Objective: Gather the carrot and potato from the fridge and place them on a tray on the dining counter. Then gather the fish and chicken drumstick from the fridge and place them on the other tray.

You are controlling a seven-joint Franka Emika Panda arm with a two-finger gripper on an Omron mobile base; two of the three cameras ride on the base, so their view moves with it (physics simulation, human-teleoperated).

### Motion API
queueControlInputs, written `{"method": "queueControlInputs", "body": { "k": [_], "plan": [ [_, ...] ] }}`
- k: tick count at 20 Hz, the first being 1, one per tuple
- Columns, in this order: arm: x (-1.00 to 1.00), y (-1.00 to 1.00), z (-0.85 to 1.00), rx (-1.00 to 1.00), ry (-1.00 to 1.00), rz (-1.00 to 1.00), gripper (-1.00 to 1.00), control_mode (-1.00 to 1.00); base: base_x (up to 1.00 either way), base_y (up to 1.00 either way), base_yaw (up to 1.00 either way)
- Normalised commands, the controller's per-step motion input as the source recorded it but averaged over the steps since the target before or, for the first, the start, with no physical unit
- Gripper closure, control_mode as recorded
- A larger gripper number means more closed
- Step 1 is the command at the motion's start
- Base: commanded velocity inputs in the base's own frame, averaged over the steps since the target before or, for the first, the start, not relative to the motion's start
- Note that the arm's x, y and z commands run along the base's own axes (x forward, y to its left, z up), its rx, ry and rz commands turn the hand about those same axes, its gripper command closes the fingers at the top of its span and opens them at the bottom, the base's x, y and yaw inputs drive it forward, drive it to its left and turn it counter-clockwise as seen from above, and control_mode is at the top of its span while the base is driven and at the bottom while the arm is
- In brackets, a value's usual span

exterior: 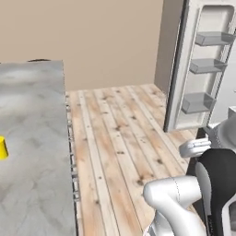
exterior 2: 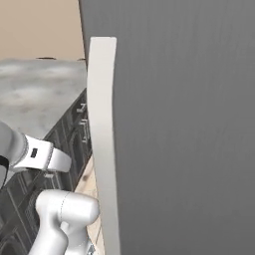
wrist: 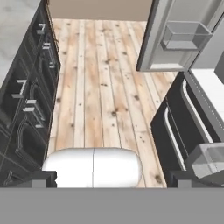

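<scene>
The fridge's open door (exterior: 198,69) stands at the right, with three grey door shelves that look empty. Its grey outer face (exterior 2: 184,124) is very close in the right base view. In the hand view my gripper (wrist: 113,179) is open, its two dark fingertips (wrist: 40,178) far apart with nothing between them. It hangs above the wooden floor and looks along it toward the fridge door (wrist: 175,35). The carrot, potato, fish, chicken drumstick and trays are out of view.
A grey stone counter (exterior: 32,138) runs along the left with a small yellow object (exterior: 2,148) at its edge. Dark cabinets with handles (wrist: 30,105) sit under it. The fridge's dark lower drawers are on the right. Wooden floor (exterior: 120,129) lies between.
</scene>
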Motion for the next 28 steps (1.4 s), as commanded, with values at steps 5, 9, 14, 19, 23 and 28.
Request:
{"method": "queueControlInputs", "body": {
  "k": [5, 9, 14, 19, 23, 28],
  "plan": [
    [0.0, 0.0, 0.0, 0.0, 0.0, 0.0, -1.0, 1.0, 0.64, 0.11, -0.33],
    [0.0, 0.0, 0.0, 0.0, 0.0, 0.0, -1.0, 1.0, 0.16, -0.2, -0.24],
    [0.0, 0.0, 0.0, 0.0, 0.0, 0.0, -1.0, 1.0, 0.02, -0.06, -0.4],
    [0.0, 0.0, 0.0, 0.0, 0.0, 0.0, -1.0, 1.0, 0.24, 0.09, -0.54],
    [0.0, 0.0, 0.0, 0.0, 0.0, 0.0, -1.0, 1.0, 0.52, 0.42, -0.53],
    [0.0, 0.0, 0.0, 0.0, 0.0, 0.0, -1.0, 1.0, 0.48, 0.43, -0.49]
  ]
}}
